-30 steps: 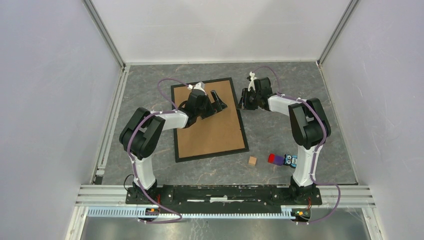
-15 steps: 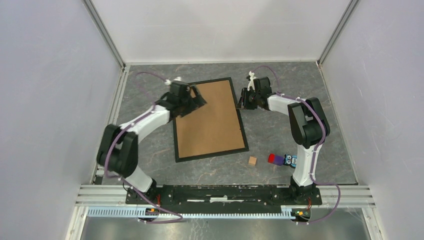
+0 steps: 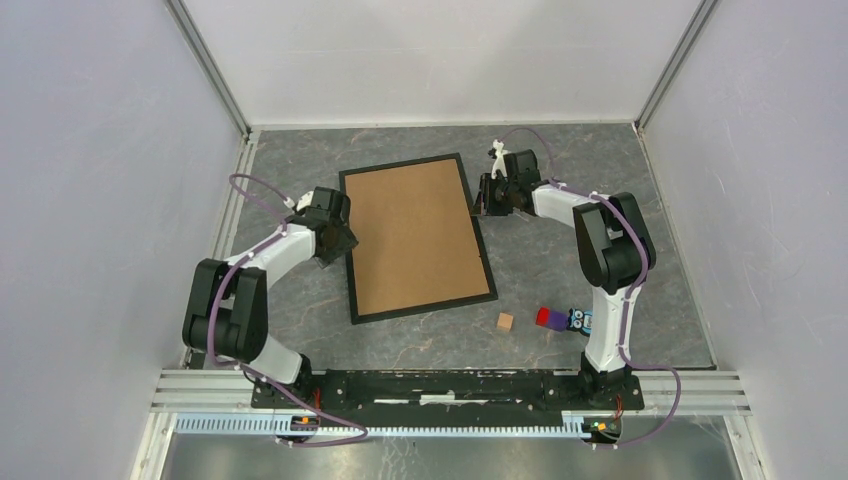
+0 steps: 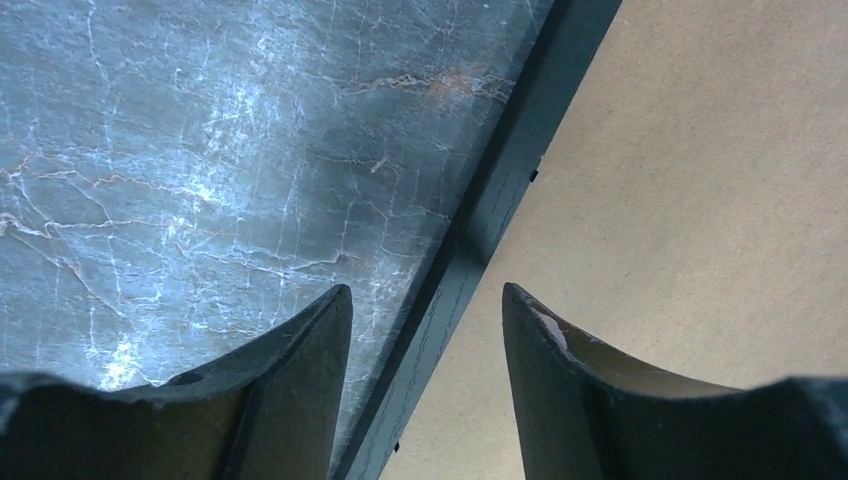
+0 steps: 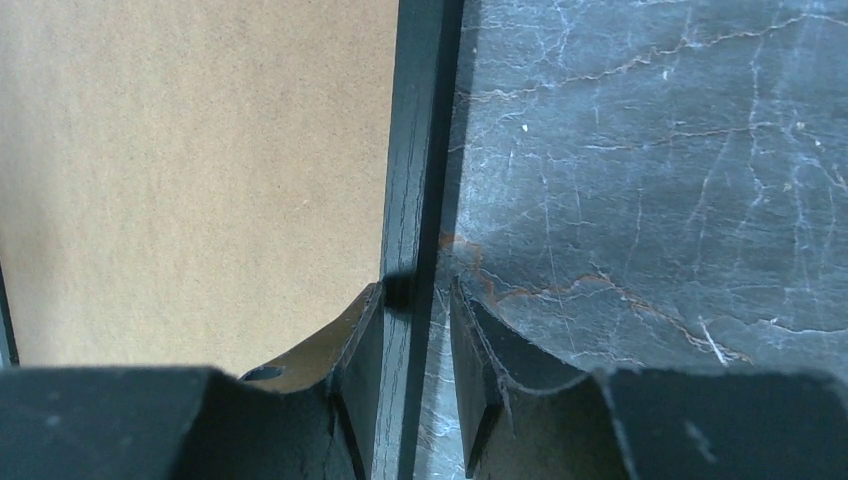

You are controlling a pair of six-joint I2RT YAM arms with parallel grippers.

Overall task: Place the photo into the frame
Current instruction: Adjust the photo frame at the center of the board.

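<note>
The black frame [image 3: 425, 309] lies flat on the grey table with the brown backing board [image 3: 415, 235] filling it. No photo shows. My left gripper [image 3: 338, 243] is open and empty, its fingers straddling the frame's left rail [image 4: 500, 190], with the board [image 4: 700, 200] to the right. My right gripper [image 3: 480, 205] sits at the frame's right edge near the far corner. In the right wrist view its fingers [image 5: 417, 285] are closed narrowly on the right rail [image 5: 415, 150], beside the board [image 5: 200, 150].
A small wooden cube [image 3: 505, 321], a red and purple block [image 3: 548, 317] and a blue owl figure [image 3: 580, 320] lie near the right arm's base. White walls enclose the table on three sides.
My left arm has swung left, from above the board's far left part to the frame's left edge. The right gripper and the frame have stayed put.
</note>
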